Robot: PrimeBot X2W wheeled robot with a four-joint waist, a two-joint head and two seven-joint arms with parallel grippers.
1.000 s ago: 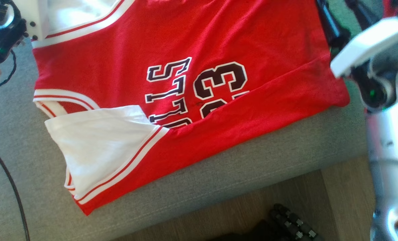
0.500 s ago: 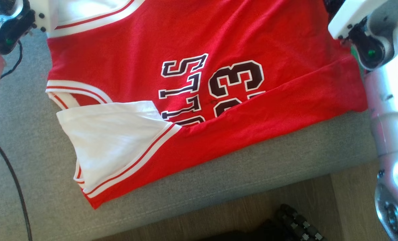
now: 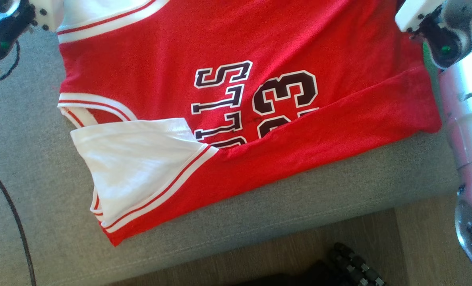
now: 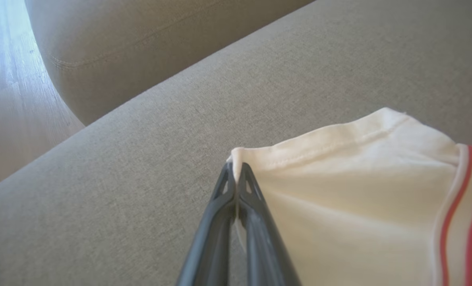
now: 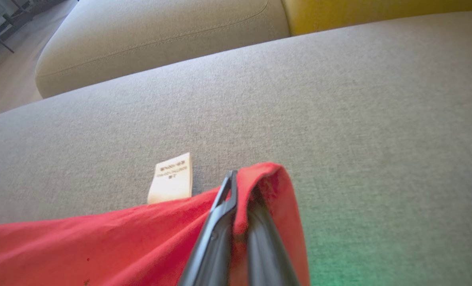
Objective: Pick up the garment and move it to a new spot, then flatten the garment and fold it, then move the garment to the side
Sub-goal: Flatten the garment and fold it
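The garment (image 3: 160, 71) is a red jersey with white trim and dark lettering, spread on the grey cushion (image 3: 299, 210). Its near edge is folded over the number, and a white inner panel (image 3: 136, 163) shows at the lower left. In the left wrist view my left gripper (image 4: 236, 171) is shut on a white hem corner (image 4: 319, 147) of the garment. In the right wrist view my right gripper (image 5: 240, 186) is shut on a red corner (image 5: 267, 174), with cloth wrapped over one finger. Both arms' wrist housings sit at the head view's top corners.
A white care label (image 5: 171, 178) pokes out from under the red hem. Wooden floor (image 3: 291, 254) runs past the cushion's near edge, with a dark ribbed object (image 3: 351, 266) on it. A black cable (image 3: 13, 222) crosses the cushion at the left. A yellow cushion (image 5: 379, 10) lies beyond.
The right gripper has closed on the garment's red corner. The head view has shifted, so the jersey sits further right in the picture. The left grip is unchanged.
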